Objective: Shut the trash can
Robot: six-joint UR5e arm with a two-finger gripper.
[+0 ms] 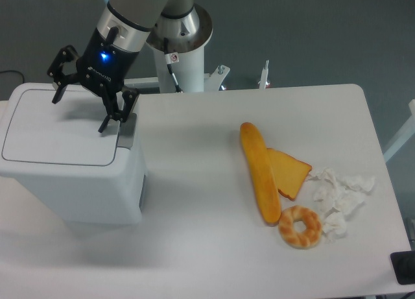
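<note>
Camera view: trash can (pixel 68 163) seen at left of frame, lid lying flat. Gripper (pixel 79 106) poised above lid, fingers spread, nothing held. Rigid, light, smooth plastic judged; lid best pressed flat near grey latch (pixel 126 133), not gripped.

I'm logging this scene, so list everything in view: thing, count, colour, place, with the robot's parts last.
trash can: 1, white, left end of the table, lid lying flat.
latch: 1, grey, at the lid's right edge.
baguette: 1, golden orange, right of centre, lying lengthwise.
bread slice: 1, orange, against the baguette's right side.
bagel: 1, tan, near the baguette's front end.
crumpled tissue: a small pile, white, right of the bread.
table: 1, white, under all of it.
arm base: 1, white, behind the table.
gripper: 1, black, fingers spread open over the lid.
</note>
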